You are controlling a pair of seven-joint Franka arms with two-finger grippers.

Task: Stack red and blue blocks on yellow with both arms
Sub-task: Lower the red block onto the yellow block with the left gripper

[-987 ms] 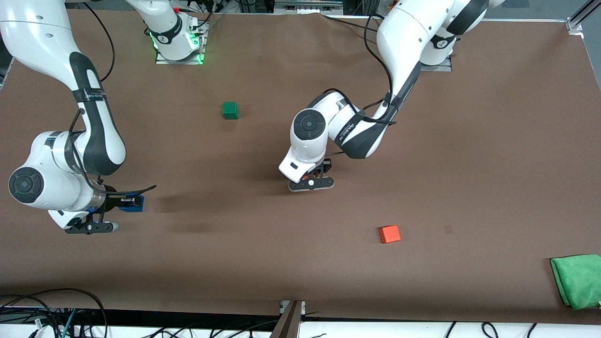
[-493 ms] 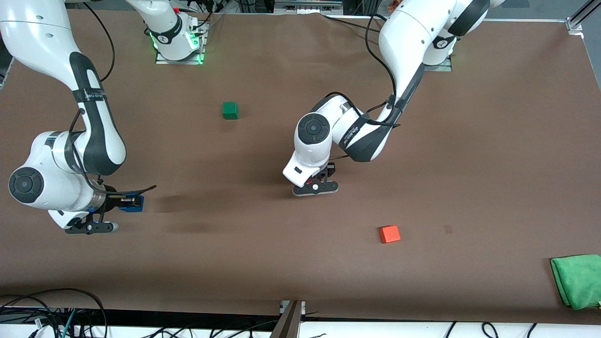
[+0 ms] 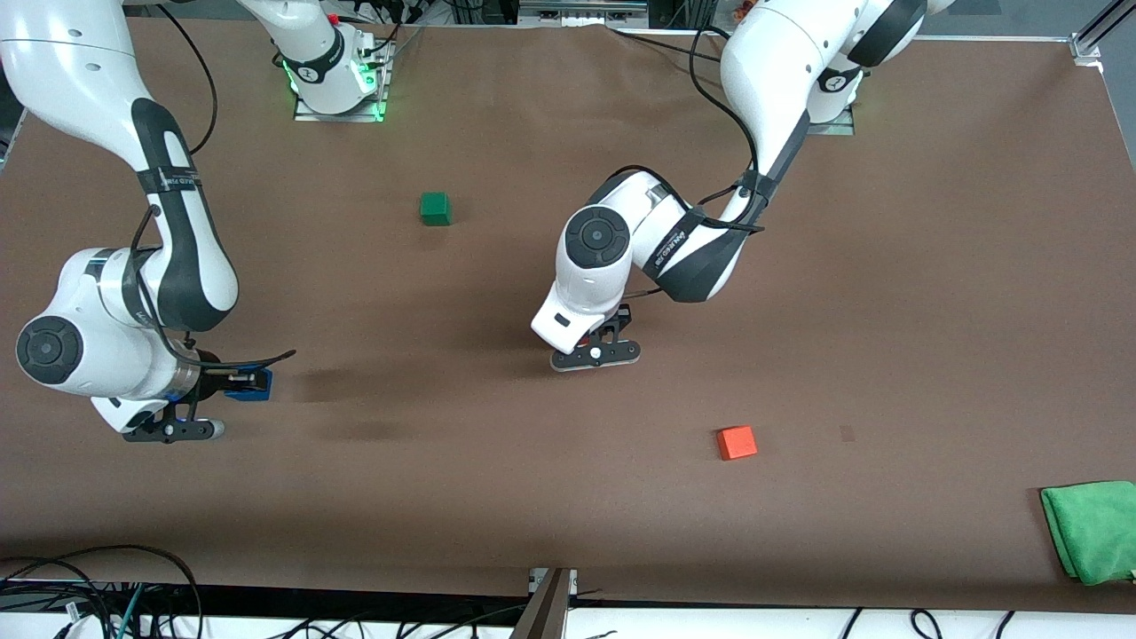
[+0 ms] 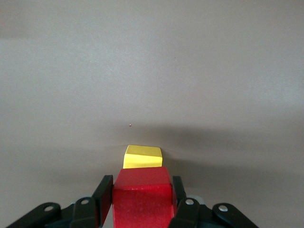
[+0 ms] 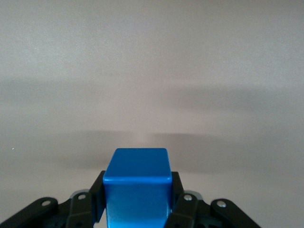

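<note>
— While the red block (image 4: 141, 197) sits clenched in the left gripper (image 4: 141, 209) over the yellow cube (image 4: 142, 157) at mid-table, where next?
— Ease toward twelve o'clock, square the edges, then lower.
— And blue?
— The right gripper (image 5: 137, 209) grips the blue block (image 5: 137, 190), waiting at its end.

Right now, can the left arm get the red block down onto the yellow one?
Probably yes: the left gripper holds the red block just above the yellow block, with nothing between them.

Cubes: one red (image 4: 142, 197), one blue (image 5: 137, 187), one yellow (image 4: 142, 157), one green (image 3: 435, 209), one orange-red (image 3: 737, 442); one green cloth (image 3: 1092, 530); two arms.
</note>
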